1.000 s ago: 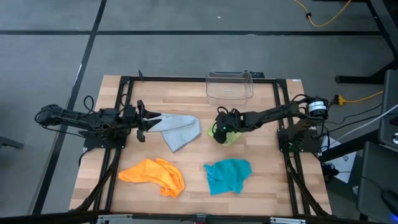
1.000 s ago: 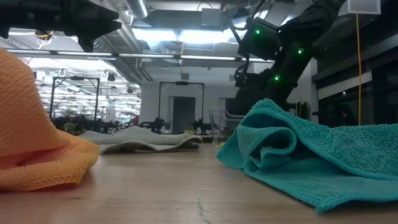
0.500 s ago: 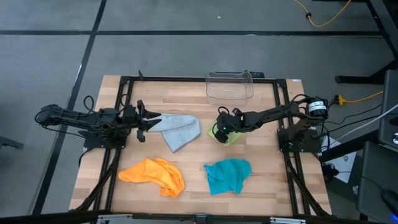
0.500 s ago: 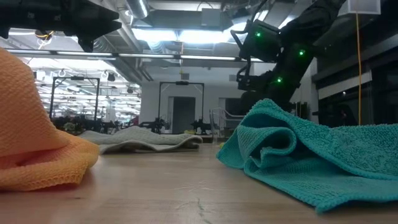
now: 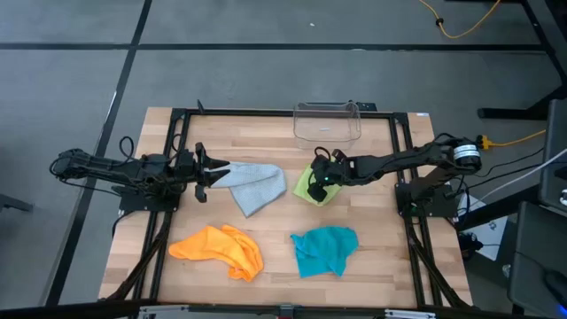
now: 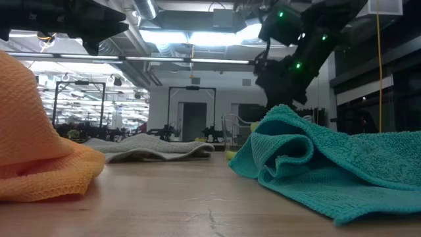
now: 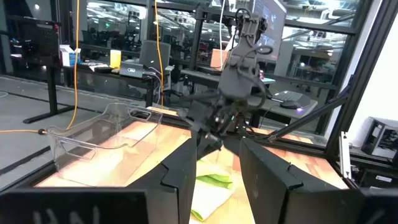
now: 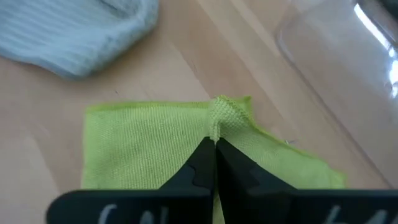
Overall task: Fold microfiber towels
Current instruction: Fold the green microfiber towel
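Four towels lie on the wooden table. The grey-blue towel [image 5: 257, 184] is at centre left, and its left corner lies below my left gripper [image 5: 205, 173]. The lime green towel [image 5: 306, 186] lies right of centre under my right gripper [image 5: 321, 177], which is shut on it. The orange towel [image 5: 220, 248] and the teal towel [image 5: 324, 250] lie crumpled near the front edge, and no gripper touches them. My left gripper has nothing between its two fingers, which come in level from the table's left. In the left wrist view the lime green towel shows beyond the gap between them. The grey-blue towel lies on the table. My right gripper pinches a puckered corner [image 8: 222, 111] of the lime green towel between its two fingertips. The fingers slant down from the table's right. The corner is bunched up at the fingertips, and the rest of the towel [image 8: 149, 149] lies flat on the wood.
A clear plastic bin [image 5: 328, 121] stands at the far edge, just beyond the green towel. Bare wood lies between the two front towels and at the table's centre. Black frame rails run along the table's sides.
My right gripper has shut on the lime green towel's corner. It has then risen, so more of the green towel shows beside it. My left gripper and the grey-blue towel have kept still.
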Available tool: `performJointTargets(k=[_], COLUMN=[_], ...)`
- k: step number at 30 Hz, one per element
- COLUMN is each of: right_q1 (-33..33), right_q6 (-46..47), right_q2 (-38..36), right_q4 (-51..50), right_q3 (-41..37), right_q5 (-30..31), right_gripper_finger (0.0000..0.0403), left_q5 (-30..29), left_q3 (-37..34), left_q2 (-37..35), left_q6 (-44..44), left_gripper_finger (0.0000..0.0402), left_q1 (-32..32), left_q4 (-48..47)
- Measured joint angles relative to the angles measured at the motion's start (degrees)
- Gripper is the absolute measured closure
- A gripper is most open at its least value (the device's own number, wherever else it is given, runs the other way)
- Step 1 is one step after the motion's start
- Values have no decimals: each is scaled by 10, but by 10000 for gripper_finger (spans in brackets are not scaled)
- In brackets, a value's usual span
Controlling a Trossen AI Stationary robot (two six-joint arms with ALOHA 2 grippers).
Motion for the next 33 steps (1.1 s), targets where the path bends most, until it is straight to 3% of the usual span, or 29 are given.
performJointTargets(k=[7,18,33], right_q1=[29,85,89], right_q6=[-16,-57,-18], right_q2=[-35,-32,-32], right_q4=[20,68,88], right_q3=[0,0,0], right_q5=[18,6,-22], right_gripper_finger=[395,398,386], left_q5=[0,0,0], left_q3=[0,0,0], left_q2=[0,0,0], left_q6=[2,2,0], left_gripper_finger=[286,286,286], left_q1=[0,0,0], left_q4=[0,0,0])
